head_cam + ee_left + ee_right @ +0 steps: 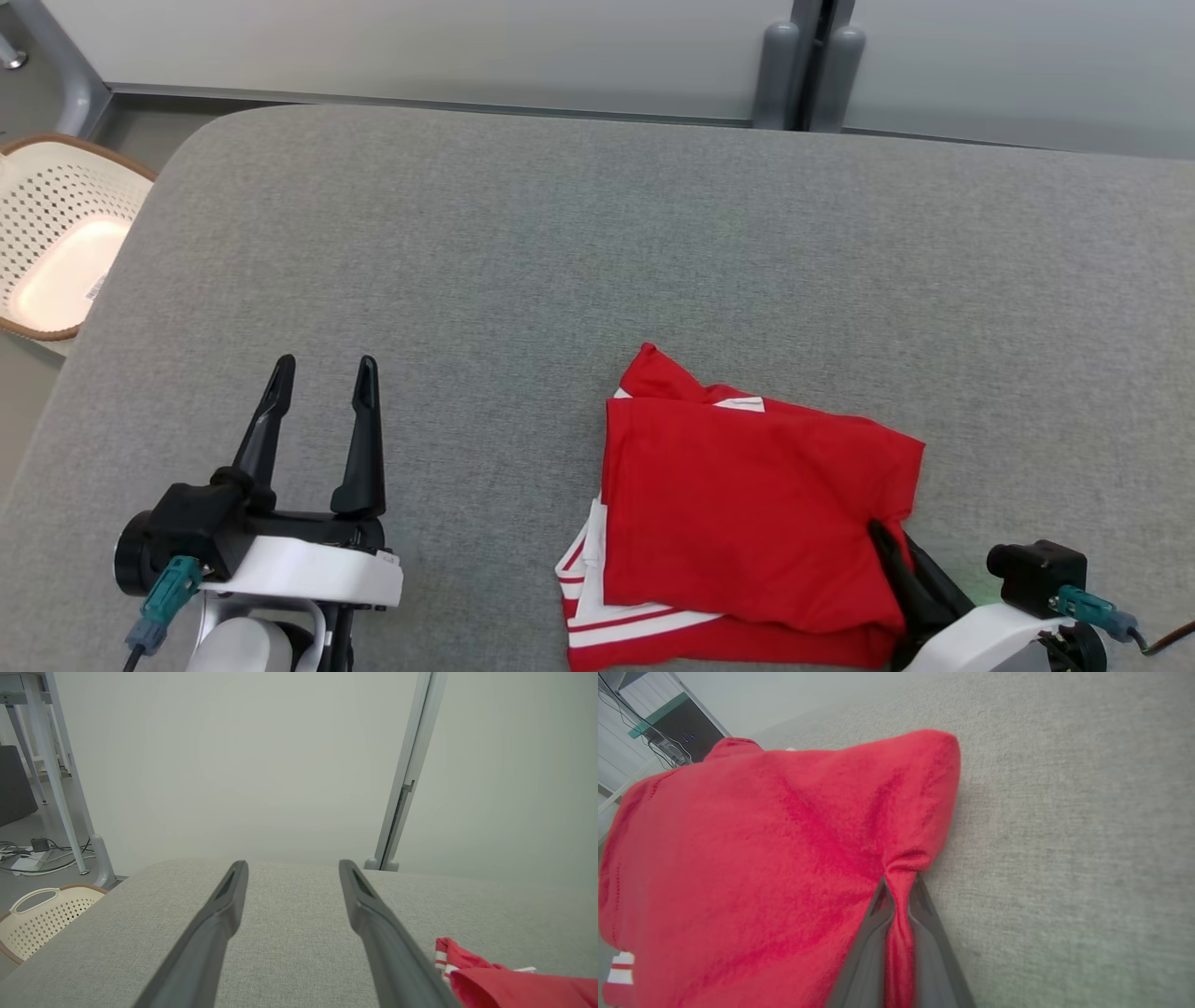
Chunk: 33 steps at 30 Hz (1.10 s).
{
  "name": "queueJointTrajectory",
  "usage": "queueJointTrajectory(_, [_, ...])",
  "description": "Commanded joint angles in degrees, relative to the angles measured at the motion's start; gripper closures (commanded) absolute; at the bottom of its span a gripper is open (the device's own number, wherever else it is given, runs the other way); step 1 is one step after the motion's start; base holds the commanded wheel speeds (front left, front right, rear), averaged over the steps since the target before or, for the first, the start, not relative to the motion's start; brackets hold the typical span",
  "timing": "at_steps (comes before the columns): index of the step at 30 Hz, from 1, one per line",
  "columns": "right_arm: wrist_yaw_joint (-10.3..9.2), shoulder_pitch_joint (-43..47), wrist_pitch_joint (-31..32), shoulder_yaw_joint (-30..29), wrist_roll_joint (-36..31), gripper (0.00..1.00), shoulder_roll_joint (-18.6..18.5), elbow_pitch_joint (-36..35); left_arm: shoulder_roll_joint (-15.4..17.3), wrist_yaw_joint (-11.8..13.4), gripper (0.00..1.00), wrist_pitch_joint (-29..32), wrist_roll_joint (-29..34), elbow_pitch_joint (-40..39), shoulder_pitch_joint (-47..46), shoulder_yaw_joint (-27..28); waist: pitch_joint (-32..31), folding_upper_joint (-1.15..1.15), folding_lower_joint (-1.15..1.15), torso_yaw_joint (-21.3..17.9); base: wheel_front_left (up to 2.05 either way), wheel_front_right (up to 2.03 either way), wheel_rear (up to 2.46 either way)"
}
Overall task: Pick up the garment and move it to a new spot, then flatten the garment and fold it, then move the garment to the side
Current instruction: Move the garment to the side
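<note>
Nearest the robot, the right gripper (885,539) sat at the lower right of the head view, its dark tips buried in the near right edge of the red garment (747,504). The right wrist view made plain what that angle left murky: the two fingers (931,938) were drawn together on a pinched ridge of red cloth, with the rest of the fabric spreading away to the left over the grey table (1064,835). At the lower left of the head view the left gripper (322,369) stood well apart from the garment, its fingers spread with nothing between them. The garment lay folded into a rough rectangle right of centre near the table's front edge, white stripes showing at its near left corner. The left wrist view caught one striped corner at its lower right. Farther off, a cream perforated basket (56,233) sat below the table's left edge. Beyond it the left wrist view added cables (28,854) on the floor. A grey post (808,65) rose against the pale wall behind.
</note>
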Motion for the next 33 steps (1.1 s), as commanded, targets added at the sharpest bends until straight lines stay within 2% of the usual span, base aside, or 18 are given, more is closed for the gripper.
queueJointTrajectory(1, [-0.05,0.2,0.0,0.1,0.0,1.0,-0.8,1.4,0.2,-0.3,0.0,-0.3,0.4,0.0,-0.8,0.3,0.1,0.0,0.0,-0.5,0.0,0.0,0.0])
queueJointTrajectory(7, [-0.1,-1.5,-2.5,-0.2,-1.6,1.0,-4.4,-0.7,1.3,-1.3,0.0,-0.3,1.4,-0.8,-1.6,0.3,0.6,0.0,0.0,-5.4,0.0,0.0,0.0])
queueJointTrajectory(14, [-0.08,-5.6,-2.0,-0.4,-3.4,1.0,-9.5,-4.1,3.4,-2.4,0.0,0.5,2.7,-3.4,-2.3,-0.8,2.7,0.0,0.0,-17.4,0.0,0.0,0.0])
queueJointTrajectory(22, [-0.08,-10.9,-3.1,-0.3,-3.1,1.0,-11.0,-5.2,5.7,-3.2,0.0,3.2,4.2,-6.8,-4.7,-2.0,6.1,0.0,0.0,-29.0,0.0,0.0,0.0])
queueJointTrajectory(27, [-0.08,-15.8,-4.2,1.3,-2.7,1.0,-10.3,-4.6,6.8,-3.5,0.0,5.0,4.8,-8.8,-6.6,-2.4,9.1,0.0,0.0,-33.2,0.0,0.0,0.0])
queueJointTrajectory(33, [-0.08,-23.9,-5.4,0.3,-1.0,1.0,-12.6,-1.3,7.3,-4.0,0.0,6.4,5.4,-10.4,-9.5,-3.2,12.5,0.0,0.0,-33.5,0.0,0.0,0.0])
